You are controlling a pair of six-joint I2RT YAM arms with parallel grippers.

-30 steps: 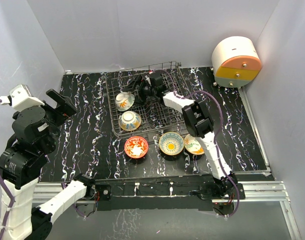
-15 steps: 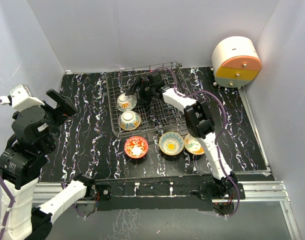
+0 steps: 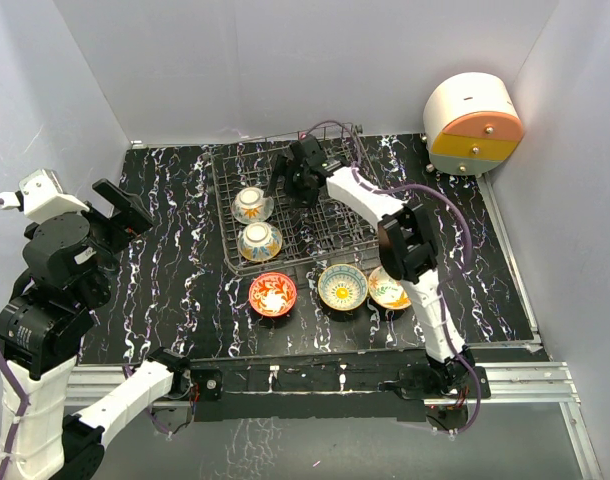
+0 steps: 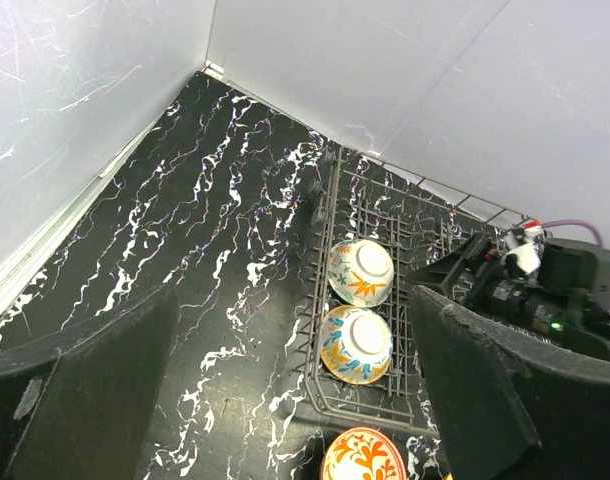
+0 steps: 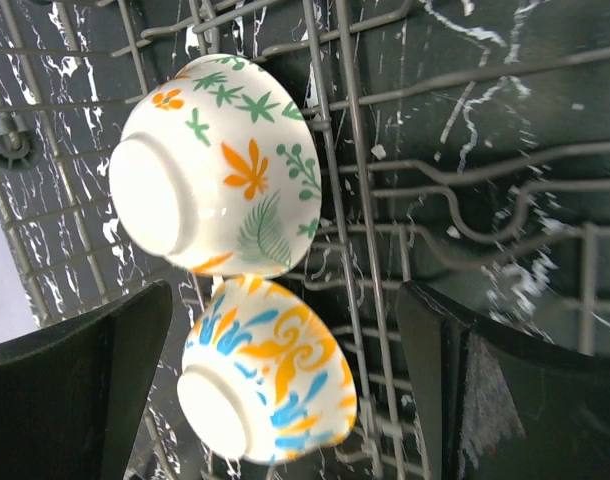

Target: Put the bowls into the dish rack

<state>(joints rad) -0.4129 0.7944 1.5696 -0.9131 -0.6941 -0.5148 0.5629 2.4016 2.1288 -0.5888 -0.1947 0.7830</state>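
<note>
The dark wire dish rack (image 3: pixel 330 232) stands at the back middle of the table. Two bowls rest base up in its left part: an orange-green bowl (image 3: pixel 250 204) and a blue-orange bowl (image 3: pixel 259 241). A red bowl (image 3: pixel 272 294), a blue-yellow bowl (image 3: pixel 342 286) and a cream-orange bowl (image 3: pixel 387 290) sit on the table in front of the rack. My right gripper (image 3: pixel 285 180) hangs open over the rack, just right of the orange-green bowl (image 5: pixel 220 190), touching neither it nor the blue-orange bowl (image 5: pixel 270 385). My left gripper (image 3: pixel 125 208) is open and empty, raised at the far left.
A round white, orange and yellow drawer unit (image 3: pixel 472 125) stands at the back right corner. White walls close in the black marbled table (image 3: pixel 175 260) on three sides. The rack's upright tines (image 5: pixel 425 180) lie under my right gripper.
The orange-green bowl has tipped from leaning on its side to base up in the rack. My right gripper has drawn back from it to the right. The left arm has not moved.
</note>
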